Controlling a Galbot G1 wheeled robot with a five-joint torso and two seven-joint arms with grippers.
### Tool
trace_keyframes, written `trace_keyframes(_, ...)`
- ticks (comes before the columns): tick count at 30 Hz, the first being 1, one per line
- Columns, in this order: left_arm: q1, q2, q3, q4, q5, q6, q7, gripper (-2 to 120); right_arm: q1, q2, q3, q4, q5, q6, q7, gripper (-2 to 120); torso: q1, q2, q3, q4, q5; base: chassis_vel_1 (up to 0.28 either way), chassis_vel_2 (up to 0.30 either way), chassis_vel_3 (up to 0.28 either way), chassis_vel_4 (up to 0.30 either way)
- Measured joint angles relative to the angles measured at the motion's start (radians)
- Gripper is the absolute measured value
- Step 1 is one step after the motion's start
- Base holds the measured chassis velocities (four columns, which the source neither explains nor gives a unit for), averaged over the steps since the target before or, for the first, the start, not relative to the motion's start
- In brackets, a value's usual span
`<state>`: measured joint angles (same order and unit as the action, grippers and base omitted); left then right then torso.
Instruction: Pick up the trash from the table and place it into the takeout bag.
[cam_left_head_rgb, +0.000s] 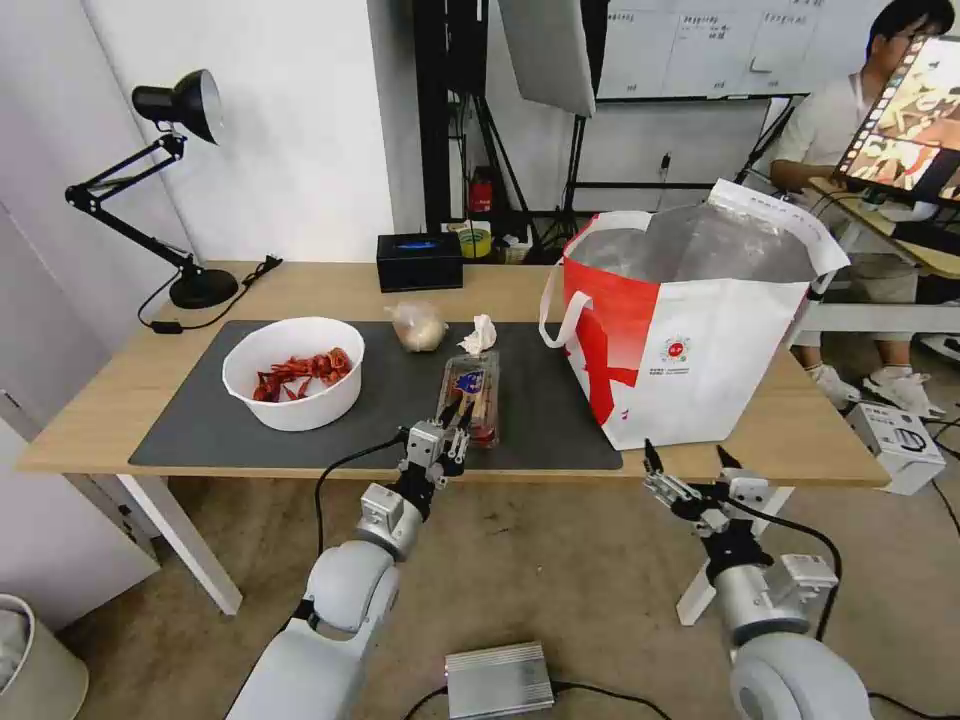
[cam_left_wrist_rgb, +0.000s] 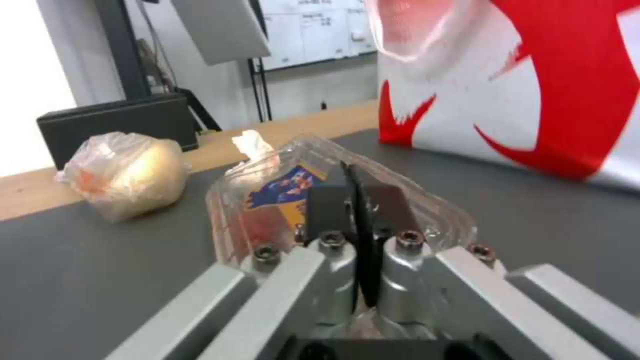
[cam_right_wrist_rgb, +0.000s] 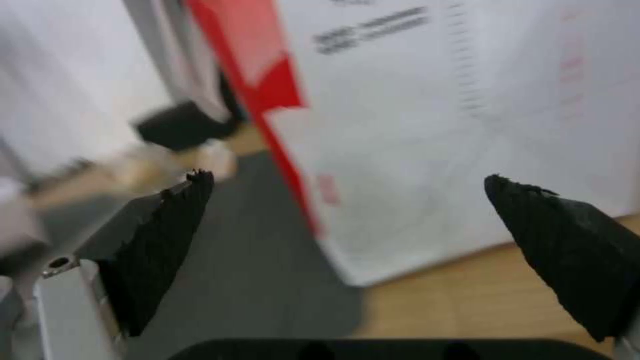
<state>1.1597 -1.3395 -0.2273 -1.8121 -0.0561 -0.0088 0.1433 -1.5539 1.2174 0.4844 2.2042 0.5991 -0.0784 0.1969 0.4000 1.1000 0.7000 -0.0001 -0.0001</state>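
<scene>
On the table (cam_left_head_rgb: 120, 400), a clear hinged tray of tomatoes (cam_left_head_rgb: 480, 378) lies on the dark mat (cam_left_head_rgb: 200, 430). My left gripper (cam_left_head_rgb: 461, 412) is at the tray's near end, and its fingers (cam_left_wrist_rgb: 357, 190) are pressed together on the clear plastic of the tray (cam_left_wrist_rgb: 267, 195). Behind lie a crumpled tissue (cam_left_head_rgb: 481, 334) and a bagged beige bundle (cam_left_head_rgb: 418, 325). A white bowl of red shells (cam_left_head_rgb: 292, 372) stands to the left. The takeout bag (cam_left_head_rgb: 700, 330) stands open to the right. My right gripper (cam_left_head_rgb: 685, 465) hangs open in front of the table's edge, facing the bag (cam_right_wrist_rgb: 433, 125).
A black tissue box (cam_left_head_rgb: 419, 261) sits at the table's back edge, and a black desk lamp (cam_left_head_rgb: 180, 190) stands at the back left corner. A grey metal box (cam_left_head_rgb: 498, 680) lies on the floor between my arms. A person sits at a desk behind the bag.
</scene>
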Motion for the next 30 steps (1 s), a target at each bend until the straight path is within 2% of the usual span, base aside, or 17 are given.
trace_keyframes(3, -0.001, 0.024, -0.011, -0.003, 0.025, 0.001, 0.035, 0, 0.076, -0.007, -0.052, 0.022, 0.233, -0.051, 0.047, 100, 0.000, 0.000, 0.000, 0.0003, 0.0000, 0.000, 0.000, 0.000, 0.000)
trace_keyframes(4, -0.001, 0.024, -0.011, -0.003, 0.025, 0.001, 0.035, 0, 0.076, -0.007, -0.052, 0.022, 0.233, -0.051, 0.047, 100, 0.000, 0.000, 0.000, 0.0003, 0.0000, 0.000, 0.000, 0.000, 0.000)
trace_keyframes(7, -0.005, 0.033, -0.011, 0.005, 0.069, -0.005, 0.057, 0, 0.169, -0.012, -0.091, 0.010, 0.427, -0.086, 0.106, 100, 0.000, 0.000, 0.000, 0.0003, 0.0000, 0.000, 0.000, 0.000, 0.000)
trace_keyframes(8, -0.005, 0.033, -0.011, 0.005, 0.069, -0.005, 0.057, 0, 0.169, -0.012, -0.091, 0.010, 0.427, -0.086, 0.106, 100, 0.000, 0.000, 0.000, 0.0003, 0.0000, 0.000, 0.000, 0.000, 0.000)
trace_keyframes(15, -0.023, 0.033, 0.021, 0.049, 0.137, -0.030, 0.064, 0, 0.331, -0.033, -0.145, -0.092, 0.662, -0.136, 0.179, 100, 0.000, 0.000, 0.000, 0.0001, 0.0001, 0.000, 0.000, 0.000, 0.000)
trace_keyframes(21, -0.032, 0.033, 0.024, 0.058, 0.150, -0.036, 0.064, 0, 0.427, -0.023, -0.193, -0.163, 0.727, -0.149, 0.191, 100, 0.000, 0.000, 0.000, 0.0000, 0.0001, 0.000, 0.000, 0.000, 0.000)
trace_keyframes(24, -0.039, 0.041, 0.019, 0.061, 0.147, -0.038, 0.060, 0, 0.504, 0.018, -0.242, -0.240, 0.743, -0.154, 0.193, 100, 0.000, 0.000, 0.000, 0.0001, 0.0000, 0.000, 0.000, 0.000, 0.000)
trace_keyframes(30, -0.040, 0.044, 0.019, 0.059, 0.143, -0.038, 0.059, 0, 0.558, 0.069, -0.283, -0.296, 0.754, -0.159, 0.208, 100, 0.000, 0.000, 0.000, 0.0002, 0.0000, 0.000, 0.000, 0.000, 0.000)
